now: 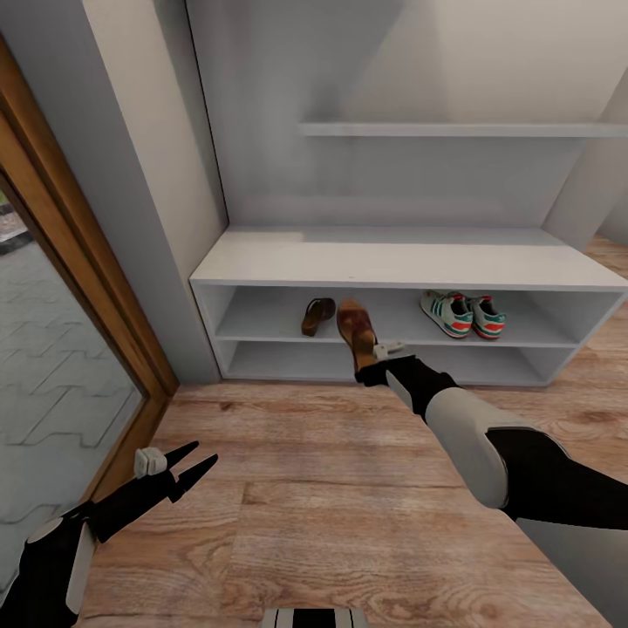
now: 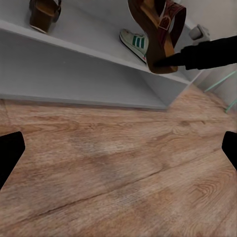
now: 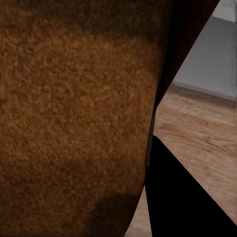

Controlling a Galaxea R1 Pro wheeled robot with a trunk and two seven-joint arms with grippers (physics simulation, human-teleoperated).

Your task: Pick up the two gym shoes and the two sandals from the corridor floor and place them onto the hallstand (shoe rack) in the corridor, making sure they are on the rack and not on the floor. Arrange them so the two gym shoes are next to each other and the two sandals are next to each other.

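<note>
Looking over the corridor, we are seeing most of the job already done. The hallstand [image 1: 410, 262], the largest thing here, is standing against the wall with its two open shelves, and we are counting one of it. The corridor floor [image 1: 331, 488] in front of it is lying bare of shoes as far as we can see.

We are counting two gym shoes [image 1: 462, 314], sitting side by side on the upper shelf toward its right end, so that pair looks finished. We are counting two sandals: one sandal [image 1: 317, 316] is resting on the same shelf toward the left, and the second sandal [image 1: 356, 330] is hanging just beside it at the shelf's front edge, clamped in our right tool [image 1: 373, 356]. We are judging that only this last placement is left: setting it down next to its mate and letting go.

Our left tool [image 1: 199, 464] is hovering low over the floor, well apart from the rack, its fingers spread and holding nothing.
</note>
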